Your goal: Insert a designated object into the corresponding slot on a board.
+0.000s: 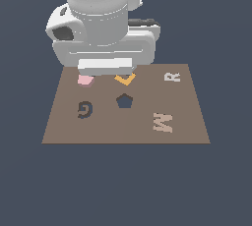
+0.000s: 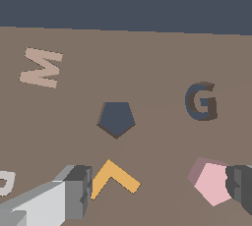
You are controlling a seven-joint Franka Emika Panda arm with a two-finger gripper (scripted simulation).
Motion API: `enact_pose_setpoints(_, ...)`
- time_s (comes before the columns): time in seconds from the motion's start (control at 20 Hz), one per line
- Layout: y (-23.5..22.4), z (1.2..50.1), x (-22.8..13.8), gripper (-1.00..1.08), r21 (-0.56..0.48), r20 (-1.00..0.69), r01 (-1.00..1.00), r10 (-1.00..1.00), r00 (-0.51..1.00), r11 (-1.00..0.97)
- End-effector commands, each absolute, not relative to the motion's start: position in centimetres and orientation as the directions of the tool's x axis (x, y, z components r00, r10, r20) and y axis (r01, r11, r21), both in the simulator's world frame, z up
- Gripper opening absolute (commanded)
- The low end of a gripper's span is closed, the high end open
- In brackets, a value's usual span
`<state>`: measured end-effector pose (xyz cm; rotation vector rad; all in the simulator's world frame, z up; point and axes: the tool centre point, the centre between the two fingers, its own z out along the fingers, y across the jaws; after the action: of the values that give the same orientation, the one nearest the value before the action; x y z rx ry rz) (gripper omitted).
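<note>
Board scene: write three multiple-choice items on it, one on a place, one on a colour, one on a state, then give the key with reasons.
1. On the board, where does the pentagon slot lie in the exterior view?
A. Between the G cutout and the M
B. Beyond the R, at the board's corner
C. Off the board

2. What colour is the L piece?
A. Green
B. Orange
C. White

3. What is the state of the pink pentagon block?
A. Seated in the slot
B. Lying on the board, out of the slot
C. Stacked on the M

Key: 1 A, the dark cutout sits mid-board between those letters. 2 B, the wrist view shows it orange. 3 B, the slot is empty, and the block lies by one finger of the open claw.
</note>
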<state>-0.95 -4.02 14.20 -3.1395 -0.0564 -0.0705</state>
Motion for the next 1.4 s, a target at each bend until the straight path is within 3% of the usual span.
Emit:
enact_pose_setpoints(0.0, -5.5, 12.7, -2.0, 1.00, 0.000, 0.037, 0.053, 0.053, 0.998, -0.999)
enact_pose_setpoints(0.65, -12.9, 5.9, -6.3, 1.00, -0.001, 0.004, 0.140, 0.140, 0.990, -0.990)
enact_pose_setpoints(1.35, -14.0, 4.9, -6.6, 1.00, 0.000, -0.001, 0.151, 0.151, 0.988, -0.988)
